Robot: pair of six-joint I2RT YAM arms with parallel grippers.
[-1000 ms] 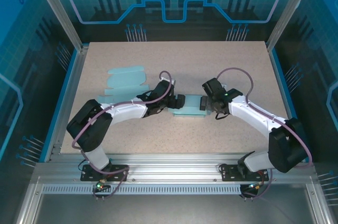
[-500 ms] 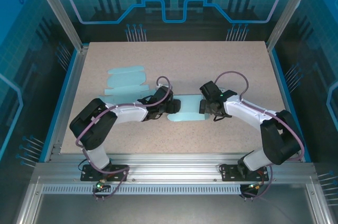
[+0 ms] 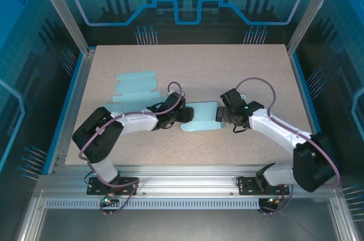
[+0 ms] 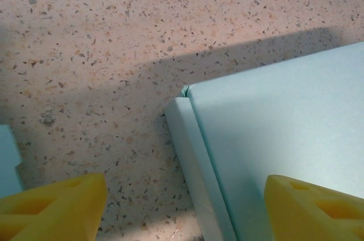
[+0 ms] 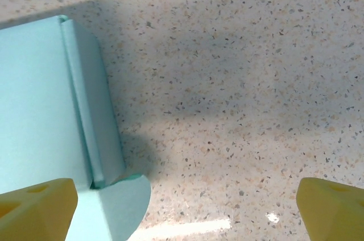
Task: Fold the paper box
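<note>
Pale teal paper box [image 3: 203, 117], smooth creased panels, speckled stone-look table [image 3: 227, 70]

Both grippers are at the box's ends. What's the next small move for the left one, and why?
Probably open the left gripper wider over the narrow strip at the left end of the paper box. Its fingers stand apart, one over the table, one over the box top, with that strip between them. The right gripper is open at the other end.
</note>
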